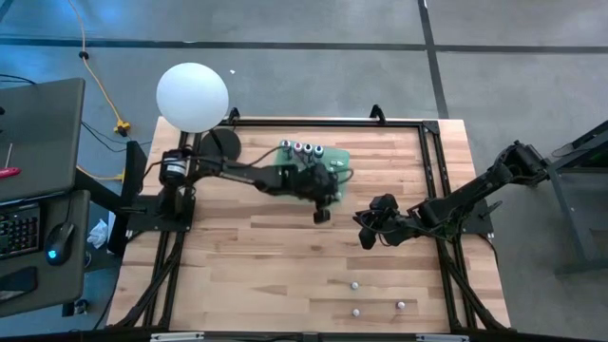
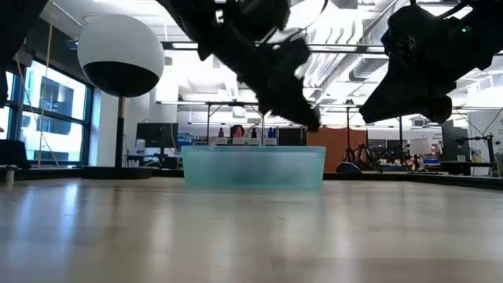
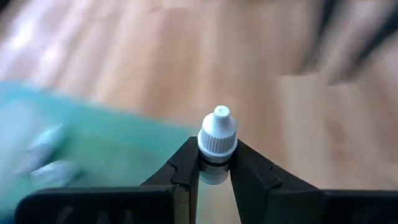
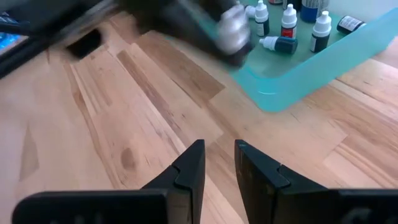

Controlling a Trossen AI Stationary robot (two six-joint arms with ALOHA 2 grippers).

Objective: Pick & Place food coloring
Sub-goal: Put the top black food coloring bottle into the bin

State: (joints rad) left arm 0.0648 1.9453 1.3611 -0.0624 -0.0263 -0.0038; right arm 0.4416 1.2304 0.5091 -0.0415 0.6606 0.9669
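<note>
left arm stretched from its base across the table, left gripper (image 1: 322,215) off the table surface just past the near edge of the teal tray (image 1: 340,157), fingers (image 3: 186,168) pinching a small food coloring bottle (image 3: 217,140) by the neck, white cap up. right arm reaches in from the right side, bent low, right gripper (image 1: 364,231) near table centre, fingers (image 4: 189,165) slightly apart with nothing between them, above bare wood. more bottles (image 4: 287,28) stand in the tray. three small bottles (image 1: 354,284) sit well apart near the table's front edge. white globe (image 1: 193,97) at back left corner.
</note>
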